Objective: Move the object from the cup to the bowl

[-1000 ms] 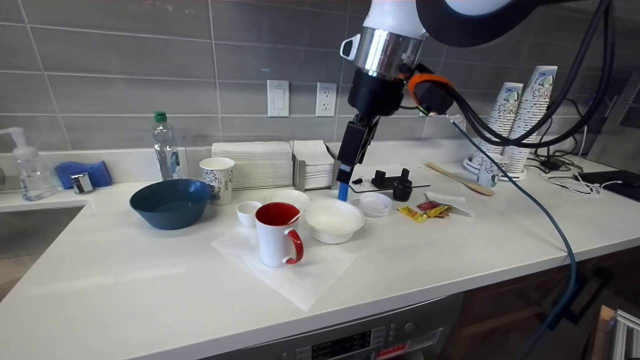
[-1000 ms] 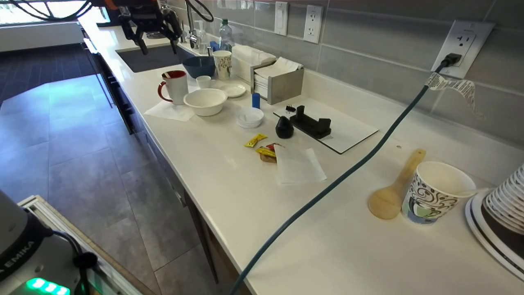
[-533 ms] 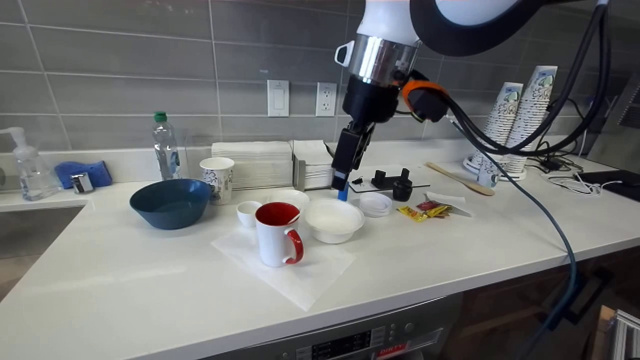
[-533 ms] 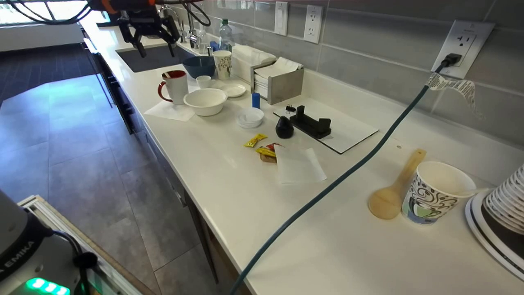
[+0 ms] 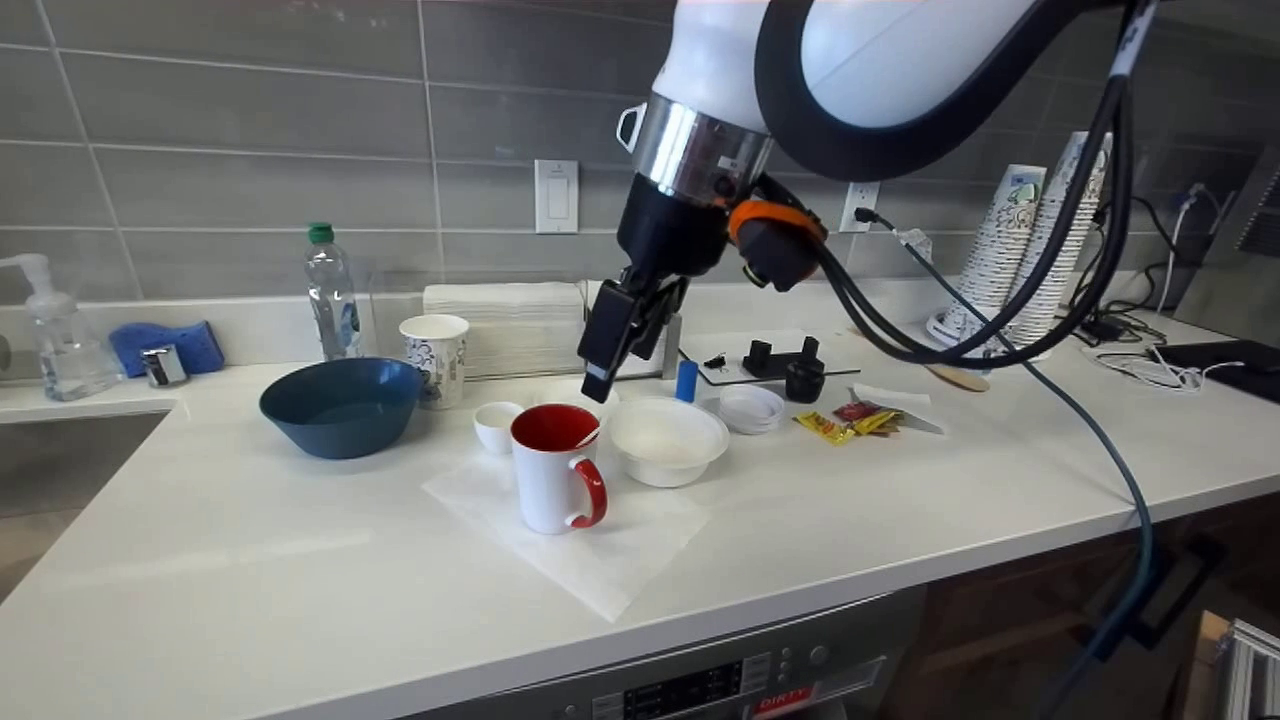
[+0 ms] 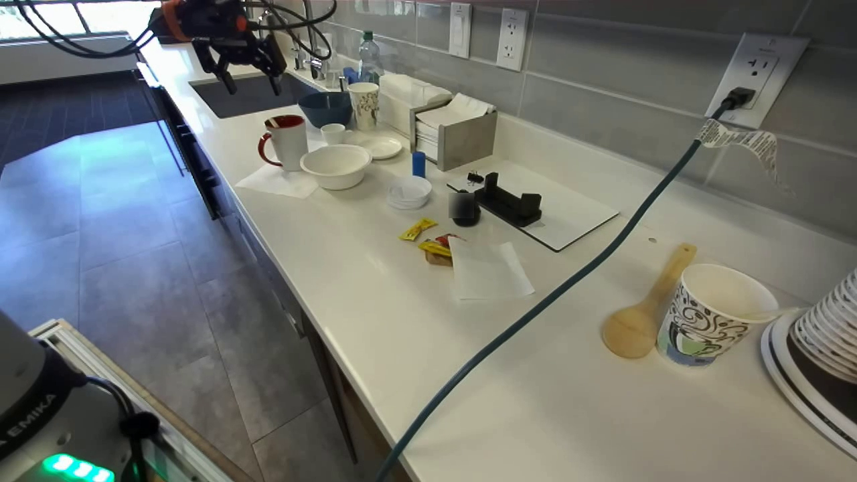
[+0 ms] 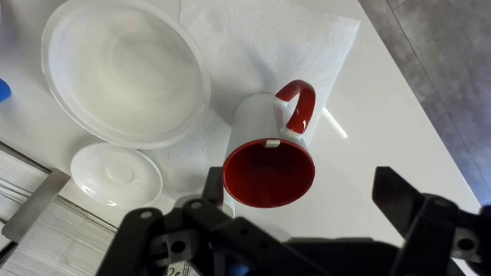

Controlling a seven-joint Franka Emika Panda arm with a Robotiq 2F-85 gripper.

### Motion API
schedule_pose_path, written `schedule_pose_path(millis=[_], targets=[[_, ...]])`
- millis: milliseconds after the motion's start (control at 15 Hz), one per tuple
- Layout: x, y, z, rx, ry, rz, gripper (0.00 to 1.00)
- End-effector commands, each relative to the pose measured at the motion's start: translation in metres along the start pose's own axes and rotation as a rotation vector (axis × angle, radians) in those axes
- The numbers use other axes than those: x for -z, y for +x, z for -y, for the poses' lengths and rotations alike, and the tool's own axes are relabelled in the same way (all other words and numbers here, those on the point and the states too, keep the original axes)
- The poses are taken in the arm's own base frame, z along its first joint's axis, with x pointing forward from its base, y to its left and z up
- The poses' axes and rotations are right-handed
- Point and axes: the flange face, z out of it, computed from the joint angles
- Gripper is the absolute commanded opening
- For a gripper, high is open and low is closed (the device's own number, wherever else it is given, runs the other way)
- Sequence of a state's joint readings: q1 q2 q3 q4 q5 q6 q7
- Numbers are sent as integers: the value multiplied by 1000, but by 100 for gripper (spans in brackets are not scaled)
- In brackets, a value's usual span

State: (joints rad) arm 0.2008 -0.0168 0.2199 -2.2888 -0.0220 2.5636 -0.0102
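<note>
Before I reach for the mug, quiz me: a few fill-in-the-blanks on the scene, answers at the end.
1. The mug is white outside and ____ inside.
2. The white object shows just inside the rim of the ____.
3. The gripper is ____, not shut.
4. Unlike the dark blue bowl, the bowl next to the mug is coloured ____.

Missing words: red; mug; open; white.

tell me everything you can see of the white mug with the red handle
The glossy white mug, ceramic by its look, is a tall cylinder with a red inside and a curved red handle. It stands upright, mouth open, on a white paper sheet on the white counter. A pale stick-like object rests inside, its end at the rim beside the handle.
</note>
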Motion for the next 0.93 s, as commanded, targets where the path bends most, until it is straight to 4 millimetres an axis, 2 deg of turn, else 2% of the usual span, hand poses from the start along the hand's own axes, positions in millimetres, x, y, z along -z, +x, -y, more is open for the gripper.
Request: schedule_pose_path(millis=[0, 200, 267, 333, 400, 467, 867], targets=[[-18, 16, 0, -26, 1, -42, 100], [-31, 19, -5, -56, 1, -33, 99], [-35, 19, -6, -64, 1, -26, 85], [-37, 20, -8, -71, 2, -19, 83], [-39, 21, -9, -74, 1, -17, 78], [-40, 21, -10, -81, -2, -11, 65], [-51, 23, -13, -89, -20, 37, 39]])
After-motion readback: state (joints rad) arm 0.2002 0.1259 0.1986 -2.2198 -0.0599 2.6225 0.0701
